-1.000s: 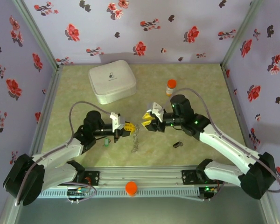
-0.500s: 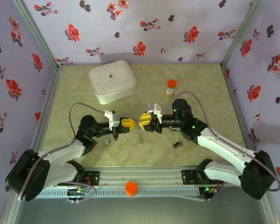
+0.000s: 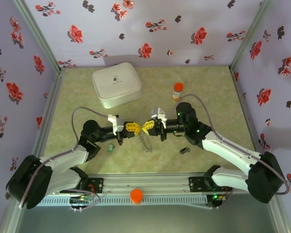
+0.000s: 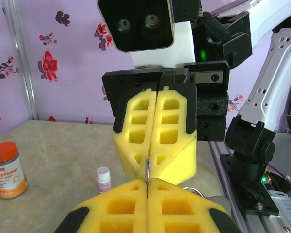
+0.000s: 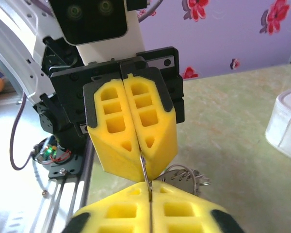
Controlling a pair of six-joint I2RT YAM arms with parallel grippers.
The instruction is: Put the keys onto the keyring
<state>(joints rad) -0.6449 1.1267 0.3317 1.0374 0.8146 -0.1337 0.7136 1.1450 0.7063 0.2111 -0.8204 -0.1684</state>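
Note:
My left gripper (image 3: 136,128) and right gripper (image 3: 149,127) meet tip to tip over the middle of the table. Both are shut on the keyring (image 3: 145,141), a thin grey metal loop whose slack hangs below them. In the left wrist view the left gripper (image 4: 148,182) pinches a sliver of the keyring (image 4: 148,170). In the right wrist view the right gripper (image 5: 149,187) holds the same strand, and the keyring (image 5: 185,174) dangles behind it. The green key (image 3: 110,147) lies below the left arm. The black key (image 3: 184,150) lies below the right arm.
A white box (image 3: 116,85) sits at the back left. An orange-capped pill bottle (image 3: 177,91) stands at the back right, and the bottle (image 4: 7,170) has a tiny white vial (image 4: 103,179) beside it. The metal rail (image 3: 145,184) runs along the near edge.
The two grippers closed in on each other until their tips met. The keyring, held by the left gripper before, is now pinched by both and hangs between them.

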